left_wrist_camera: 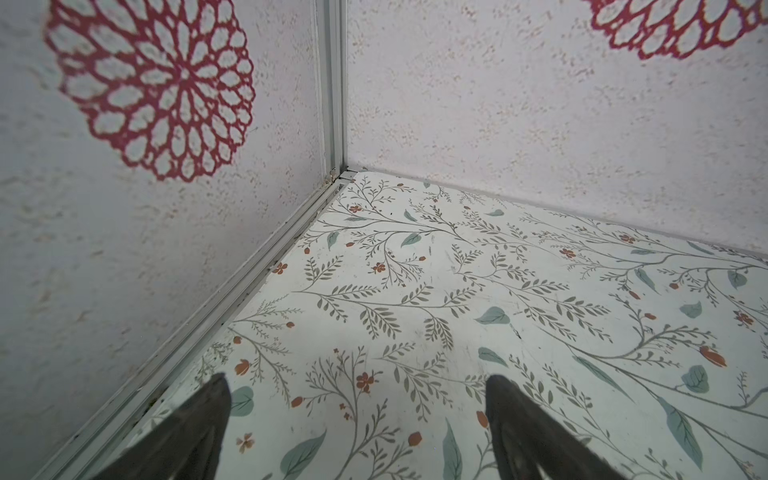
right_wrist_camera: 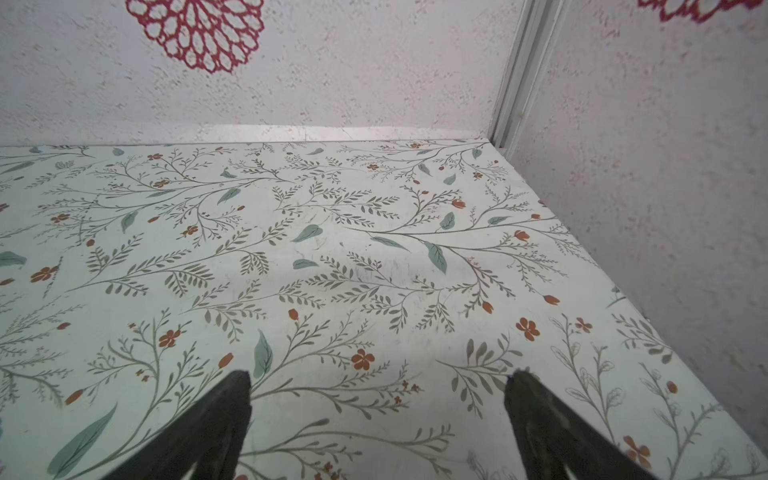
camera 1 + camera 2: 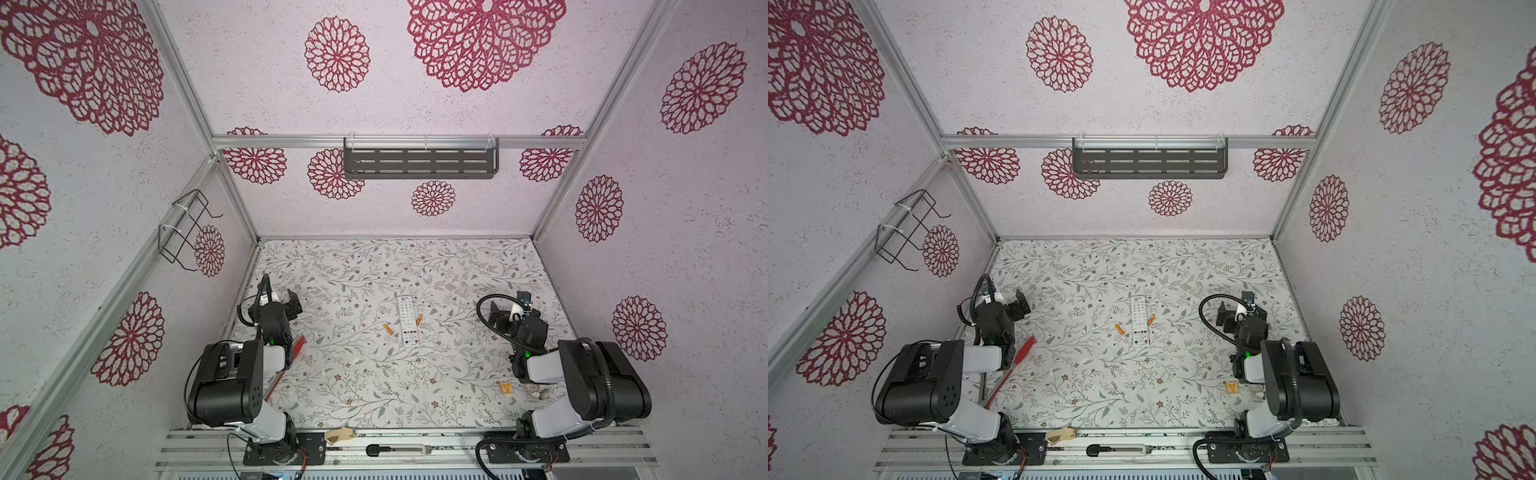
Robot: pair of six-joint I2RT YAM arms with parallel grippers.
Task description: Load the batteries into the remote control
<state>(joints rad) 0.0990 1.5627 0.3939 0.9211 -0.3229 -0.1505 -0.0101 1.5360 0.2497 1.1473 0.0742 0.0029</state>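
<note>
The white remote control (image 3: 407, 320) (image 3: 1139, 320) lies button side up in the middle of the floral table, seen in both top views. One orange battery (image 3: 388, 329) (image 3: 1120, 329) lies just left of it and another battery (image 3: 419, 319) (image 3: 1151, 319) just right of it. My left gripper (image 3: 293, 305) (image 1: 357, 380) hovers open at the left wall, far from the remote. Over at the right side my right gripper (image 3: 496, 316) (image 2: 380, 376) is open too. Both wrist views show only bare tabletop between the fingers.
A red pen-like tool (image 3: 297, 347) lies beside the left arm. An orange-yellow square tag (image 3: 506, 387) and small crumpled scraps (image 3: 536, 390) sit by the right arm. A utility knife (image 3: 395, 449) rests on the front rail. Walls close in on three sides.
</note>
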